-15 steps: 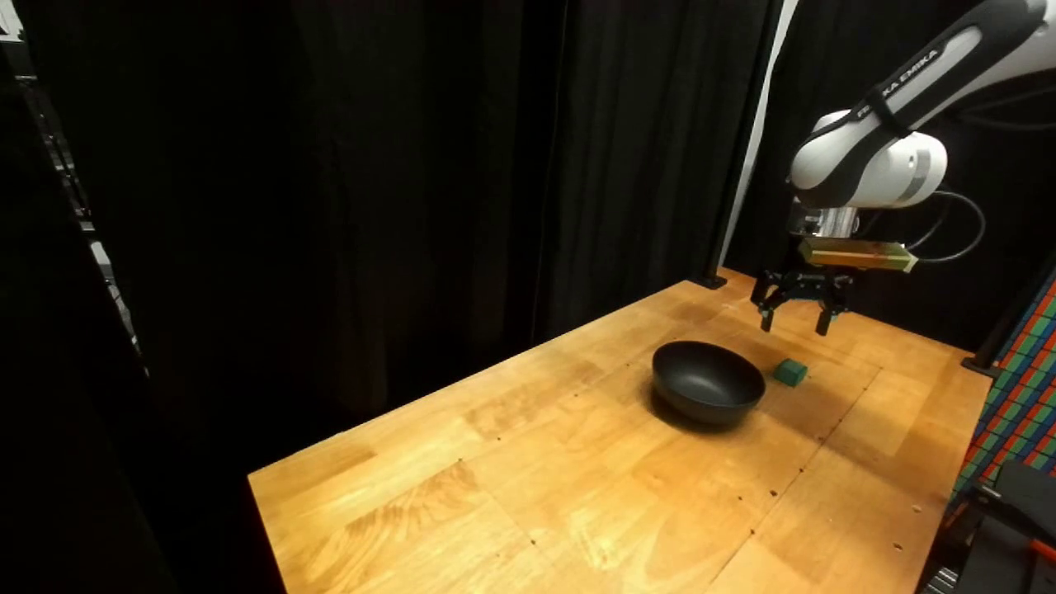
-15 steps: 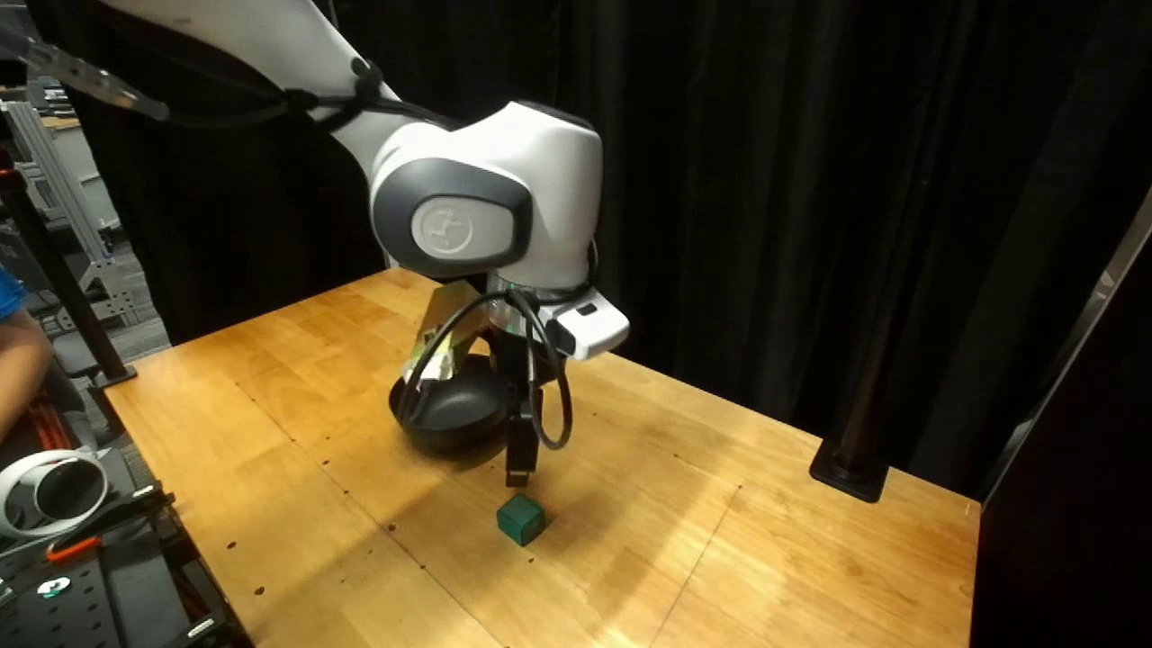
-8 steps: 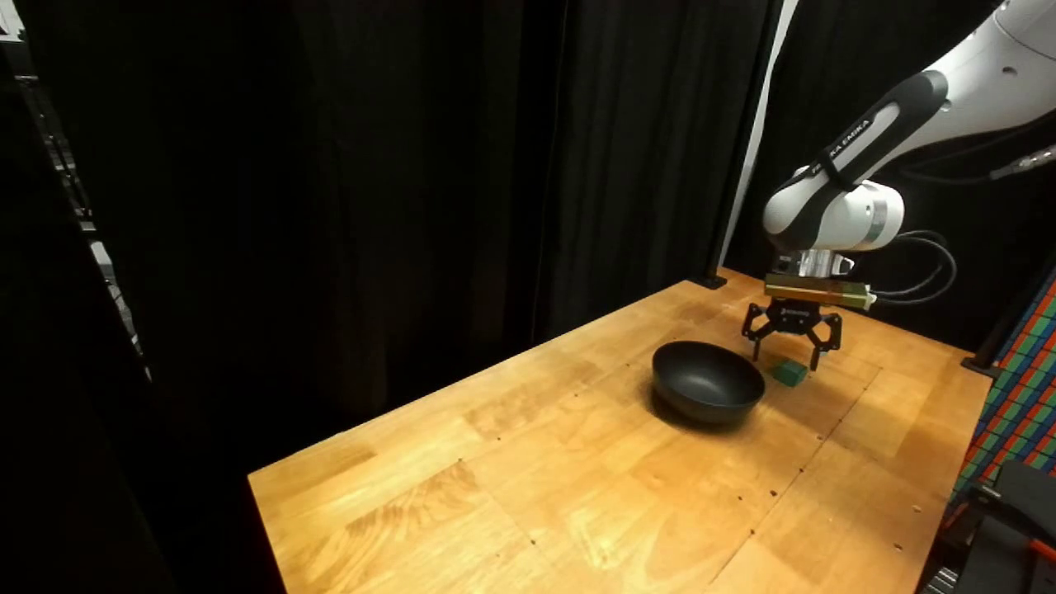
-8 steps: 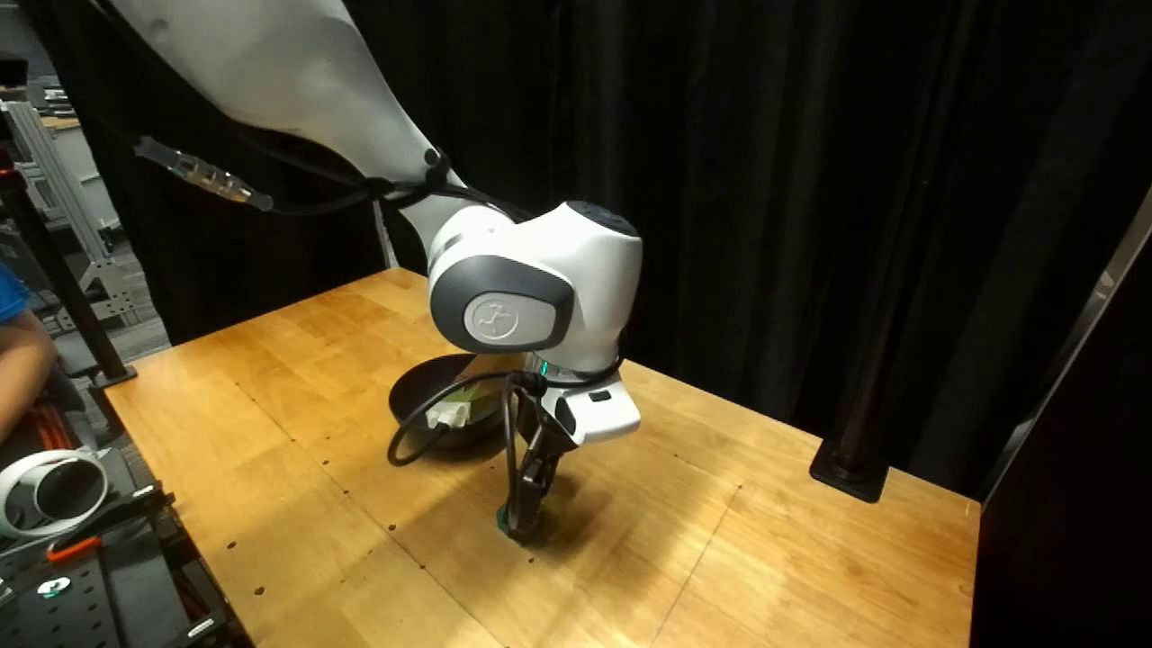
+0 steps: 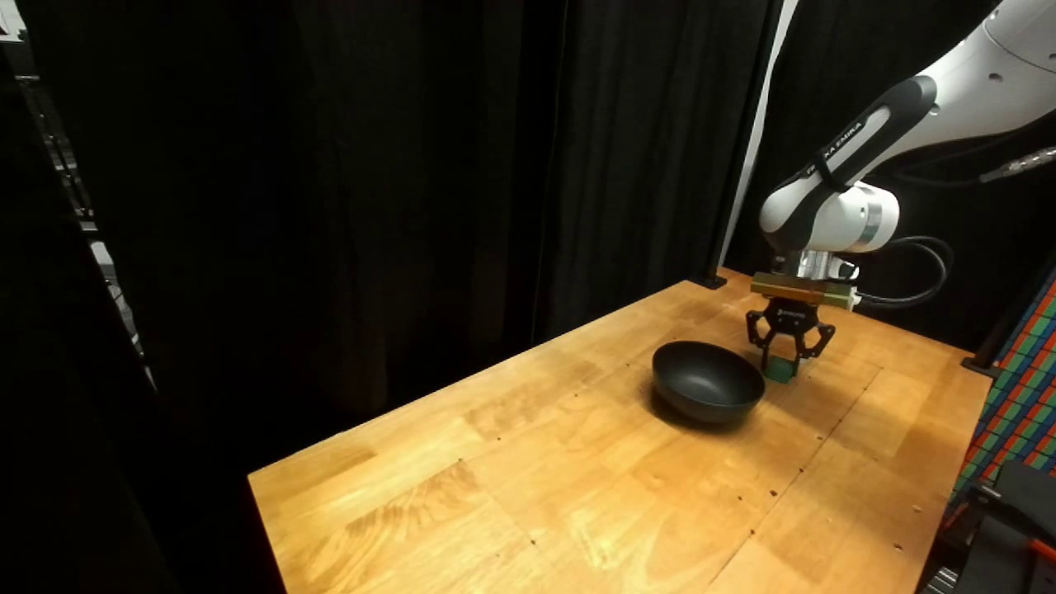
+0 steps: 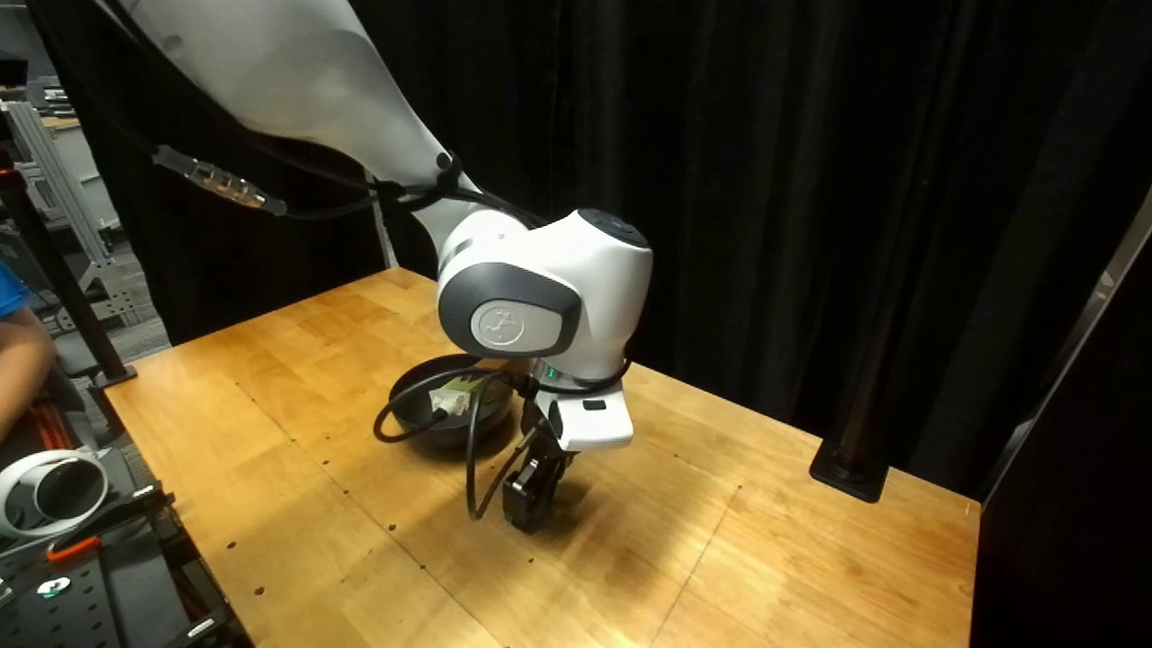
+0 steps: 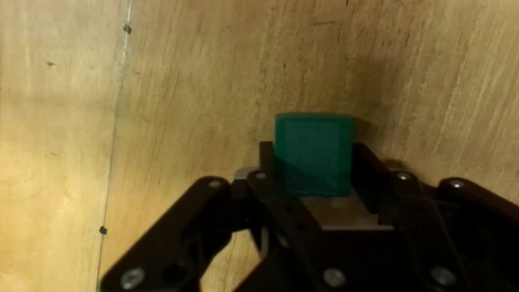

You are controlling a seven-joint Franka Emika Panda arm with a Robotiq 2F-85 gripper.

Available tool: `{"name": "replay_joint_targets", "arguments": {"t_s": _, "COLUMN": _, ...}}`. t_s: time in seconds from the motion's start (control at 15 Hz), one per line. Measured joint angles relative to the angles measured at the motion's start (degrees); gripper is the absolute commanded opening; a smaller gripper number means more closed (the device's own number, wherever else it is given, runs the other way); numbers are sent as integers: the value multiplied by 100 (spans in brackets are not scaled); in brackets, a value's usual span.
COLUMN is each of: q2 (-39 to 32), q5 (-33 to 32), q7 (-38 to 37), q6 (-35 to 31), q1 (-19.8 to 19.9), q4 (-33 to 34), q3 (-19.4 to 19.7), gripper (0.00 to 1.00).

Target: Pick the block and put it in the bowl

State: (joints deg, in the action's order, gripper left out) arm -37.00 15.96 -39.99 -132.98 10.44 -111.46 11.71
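- Robotiq gripper: closed upon the green cube, so far as you can judge from the wrist view, where the two fingers lie against opposite faces with no gap showing.
- Green cube: held between them, at or barely above the wooden tabletop; you cannot tell from these views whether its underside touches the surface.
- Black bowl: upright on the wooden tabletop, near the Robotiq gripper but apart from it, as you may compare in both exterior views.
- Franka arm: reaching down toward the grasp, low over the wooden tabletop.
- Completed stages: the approach and, apparently, the grasp. You do not yet have the green cube in the black bowl.
- Remaining stages: you have to lift, carry the green cube across to the black bowl, lower it and release.
- Overall progress: roughly midway, by judgement. Your grip will be proven only by the lift, which should precede any sideways move, since the black bowl stands close by.
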Motion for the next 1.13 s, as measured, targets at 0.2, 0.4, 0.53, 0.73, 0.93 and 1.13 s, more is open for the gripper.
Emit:
{"name": "replay_joint_targets", "arguments": {"t_s": 0.2, "q2": 113, "q5": 10, "q7": -168, "q6": 300, "q1": -9, "q4": 9, "q3": 1, "gripper": 17}}
{"name": "replay_joint_targets", "arguments": {"t_s": 0.4, "q2": 419, "q5": 13, "q7": -186, "q6": 440, "q1": -89, "q4": 4, "q3": -29, "gripper": 17}}
{"name": "replay_joint_targets", "arguments": {"t_s": 0.53, "q2": 705, "q5": 134, "q7": -174, "q6": 473, "q1": -146, "q4": -31, "q3": -145, "gripper": 17}}
{"name": "replay_joint_targets", "arguments": {"t_s": 0.73, "q2": 1045, "q5": 536, "q7": -129, "q6": 547, "q1": -229, "q4": -153, "q3": -457, "gripper": 68}}
{"name": "replay_joint_targets", "arguments": {"t_s": 0.93, "q2": 1158, "q5": 795, "q7": -44, "q6": 797, "q1": -316, "q4": -264, "q3": -688, "gripper": 88}}
{"name": "replay_joint_targets", "arguments": {"t_s": 1.13, "q2": 1198, "q5": 916, "q7": 164, "q6": 1235, "q1": -325, "q4": -337, "q3": -749, "gripper": 100}}
